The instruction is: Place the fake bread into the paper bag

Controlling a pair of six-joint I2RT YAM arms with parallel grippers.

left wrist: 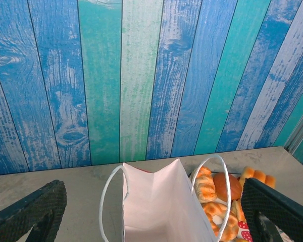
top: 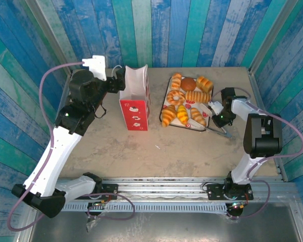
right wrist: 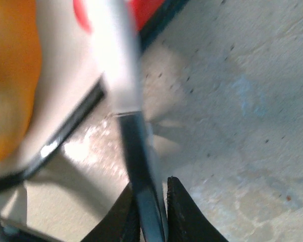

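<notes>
The paper bag (top: 135, 101) stands upright and open-topped left of centre, white above and red below. My left gripper (top: 122, 80) is at its far left side, open, with the bag (left wrist: 161, 212) between its wide-set black fingers (left wrist: 35, 209). The fake bread (top: 184, 98) lies heaped on the strawberry-print tray (top: 192, 127), and some pieces (left wrist: 214, 196) show past the bag's cord handle. My right gripper (top: 218, 121) is low on the table at the tray's right edge. It (right wrist: 151, 201) is shut on one thin metal arm of a pair of tongs (right wrist: 141, 166).
The tongs (top: 219, 132) lie partly over the tray's lower right corner. An orange pastry (right wrist: 10, 80) and the tray's edge sit close on the left of the right wrist view. Blue plank walls enclose the table on three sides.
</notes>
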